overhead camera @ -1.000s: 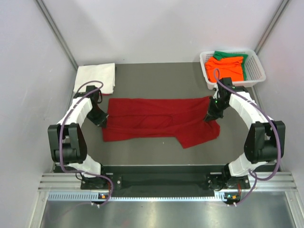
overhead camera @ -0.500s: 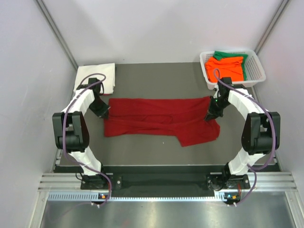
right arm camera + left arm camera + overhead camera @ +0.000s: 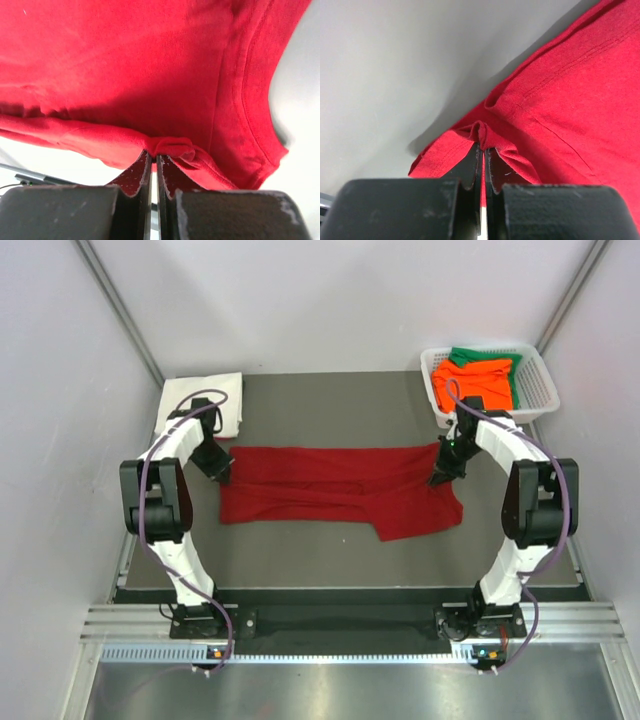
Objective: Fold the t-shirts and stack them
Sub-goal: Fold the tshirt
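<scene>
Lying across the table [image 3: 330, 410], the dark red t-shirt [image 3: 330, 490] is drawn into a narrower band than a second ago, its ends carried away from the bases. The left gripper [image 3: 223, 472] and right gripper [image 3: 440, 478] are clamped on its cloth. The lengthwise fold is judged under way.

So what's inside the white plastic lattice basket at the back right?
An orange cloth t-shirt lies on top, partly covering a green cloth t-shirt; anything beneath them is hidden.

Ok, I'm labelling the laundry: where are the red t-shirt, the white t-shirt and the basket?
red t-shirt [image 3: 330, 488], top view, middle of the cloth
white t-shirt [image 3: 205, 398], top view, middle of the cloth
basket [image 3: 538, 380], top view, right wall
</scene>
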Robot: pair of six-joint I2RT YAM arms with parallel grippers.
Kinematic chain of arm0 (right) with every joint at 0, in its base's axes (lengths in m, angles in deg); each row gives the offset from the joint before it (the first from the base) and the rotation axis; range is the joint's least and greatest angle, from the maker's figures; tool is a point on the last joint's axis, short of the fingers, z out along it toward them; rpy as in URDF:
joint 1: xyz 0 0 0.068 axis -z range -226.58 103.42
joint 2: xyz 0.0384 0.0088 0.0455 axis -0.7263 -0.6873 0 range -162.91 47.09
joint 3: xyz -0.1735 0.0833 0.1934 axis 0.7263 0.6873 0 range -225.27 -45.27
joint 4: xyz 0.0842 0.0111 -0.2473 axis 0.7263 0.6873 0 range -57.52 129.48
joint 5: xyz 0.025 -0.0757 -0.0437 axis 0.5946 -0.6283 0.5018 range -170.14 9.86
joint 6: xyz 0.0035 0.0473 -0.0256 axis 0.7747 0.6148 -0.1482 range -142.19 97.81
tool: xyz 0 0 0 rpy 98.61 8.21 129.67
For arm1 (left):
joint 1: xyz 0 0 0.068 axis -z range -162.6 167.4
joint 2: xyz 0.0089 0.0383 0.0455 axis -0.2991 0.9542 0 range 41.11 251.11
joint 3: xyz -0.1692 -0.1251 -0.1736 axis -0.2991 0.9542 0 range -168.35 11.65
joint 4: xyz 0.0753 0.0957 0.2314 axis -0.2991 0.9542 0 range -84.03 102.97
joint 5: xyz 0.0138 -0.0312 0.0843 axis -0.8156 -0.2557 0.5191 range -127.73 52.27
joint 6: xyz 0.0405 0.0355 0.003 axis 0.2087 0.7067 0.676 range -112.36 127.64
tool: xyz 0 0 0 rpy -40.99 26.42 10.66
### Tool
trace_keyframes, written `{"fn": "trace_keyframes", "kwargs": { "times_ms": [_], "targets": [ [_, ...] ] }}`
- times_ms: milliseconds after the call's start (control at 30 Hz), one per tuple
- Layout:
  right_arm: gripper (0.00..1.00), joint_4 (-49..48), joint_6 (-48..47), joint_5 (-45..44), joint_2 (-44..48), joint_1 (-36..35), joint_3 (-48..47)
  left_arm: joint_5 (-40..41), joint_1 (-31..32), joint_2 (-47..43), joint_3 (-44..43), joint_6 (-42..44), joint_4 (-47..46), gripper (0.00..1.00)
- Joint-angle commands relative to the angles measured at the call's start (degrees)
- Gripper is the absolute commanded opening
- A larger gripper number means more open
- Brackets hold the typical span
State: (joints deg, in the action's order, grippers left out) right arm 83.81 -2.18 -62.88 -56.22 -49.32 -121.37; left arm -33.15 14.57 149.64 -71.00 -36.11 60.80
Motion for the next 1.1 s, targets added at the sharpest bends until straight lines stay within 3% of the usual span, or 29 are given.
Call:
{"fn": "trace_keyframes", "kwargs": {
  "times_ms": [0,100,133,167,300,367,467,533,633,667,867,1067],
  "targets": [
    [0.0,-2.2,-0.85,0.24,-1.63,0.99,-3.88,2.8,0.02,0.63,-2.34,1.29,-0.16,0.0],
    [0.03,-1.85,-1.02,-0.2,-4.09,1.51,-6.25,3.24,0.02,1.59,-2.78,2.52,-0.6,0.01],
    [0.05,-1.5,-1.29,-0.47,-4.97,1.77,-7.91,3.16,0.02,1.86,-3.39,3.22,-0.6,0.05],
    [0.15,-0.45,-1.72,-0.82,-5.15,1.95,-8.89,3.76,0.1,2.12,-3.91,4.27,-0.16,0.18],
    [0.39,3.68,-3.66,-6.25,-1.3,0.82,-13.02,7.81,0.98,-1.28,-4.8,7.18,1.77,0.32],
    [0.47,4.48,-3.4,-7.67,0.82,-2.51,-13.29,8.86,2.3,-4.19,-2.79,8.5,1.07,0.34],
    [0.48,2.55,-1.91,-7.24,3.9,-10.66,-11.27,6.42,5.18,-10.42,1.16,10.16,-1.9,0.36],
    [0.45,-1.74,-0.25,-6.88,4.34,-15.78,-8.74,-0.16,6.95,-12.54,6.15,11.48,-5.24,0.31],
    [0.28,-7.36,3.61,-7.41,3.2,-23.96,-6.27,-4.31,8.97,-13.79,11.7,10.09,-10.26,0.13],
    [0.21,-9.04,4.59,-7.59,2.94,-26.76,-5.65,-4.32,9.16,-13.26,12.68,10.0,-11.05,0.11],
    [0.02,-16.25,8.2,-8.99,0.3,-34.77,-2.13,-6.6,9.33,-12.64,17.7,10.7,-13.69,0.07],
    [0.0,-19.41,10.75,-10.05,-2.95,-37.51,0.5,-8.27,9.33,-12.2,18.14,10.61,-14.66,0.07]
  ]
}}
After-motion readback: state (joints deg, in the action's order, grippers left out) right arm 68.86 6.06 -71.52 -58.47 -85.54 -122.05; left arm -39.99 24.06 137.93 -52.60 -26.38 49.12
